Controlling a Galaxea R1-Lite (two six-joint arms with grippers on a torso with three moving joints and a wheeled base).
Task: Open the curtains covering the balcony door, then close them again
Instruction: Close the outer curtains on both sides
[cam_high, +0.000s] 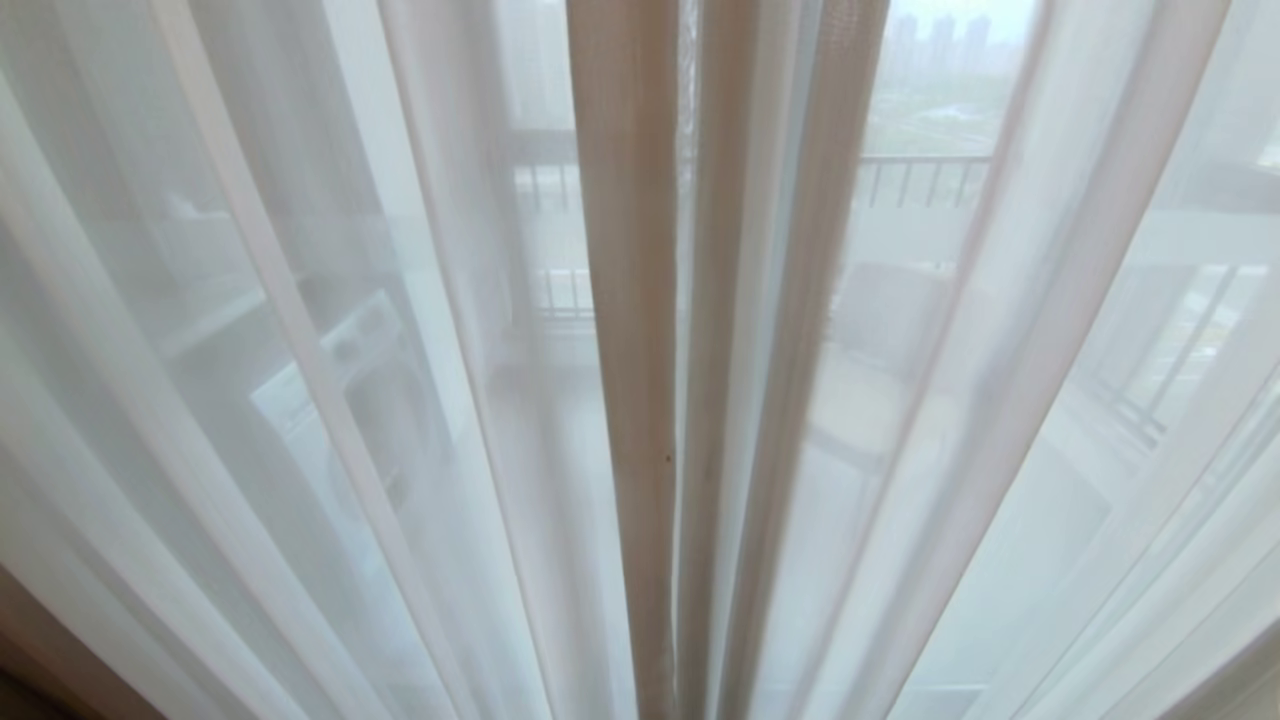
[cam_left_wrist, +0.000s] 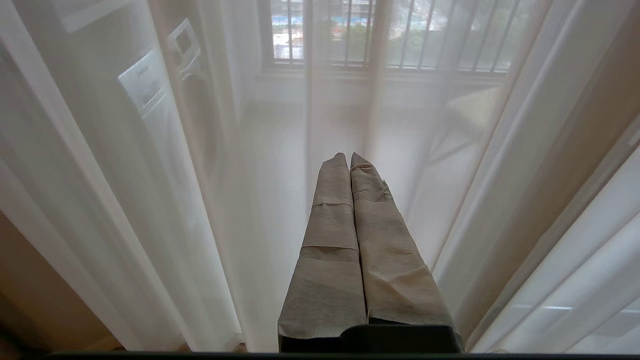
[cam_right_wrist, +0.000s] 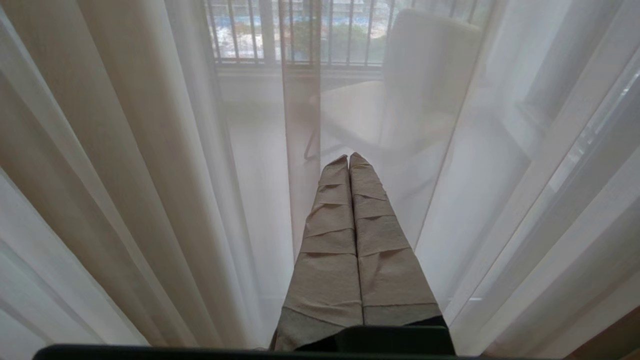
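The white see-through curtains (cam_high: 300, 400) hang drawn across the whole head view. Two folded edges (cam_high: 625, 300) meet near the middle. Neither gripper shows in the head view. My left gripper (cam_left_wrist: 348, 156) points at the sheer curtains (cam_left_wrist: 150, 210) from close by, shut, its tape-wrapped fingers (cam_left_wrist: 330, 240) pressed together and holding nothing. My right gripper (cam_right_wrist: 348, 157) is likewise shut and empty in front of the sheer curtains (cam_right_wrist: 125, 175). A beige opaque strip (cam_left_wrist: 30, 280) shows at one edge of the left wrist view. The balcony door is hidden behind the fabric.
Dimly through the sheers I see a balcony: a white washing machine (cam_high: 340, 370) on the left, a pale chair (cam_right_wrist: 425, 75) on the right and a barred railing (cam_high: 920, 180) at the far side.
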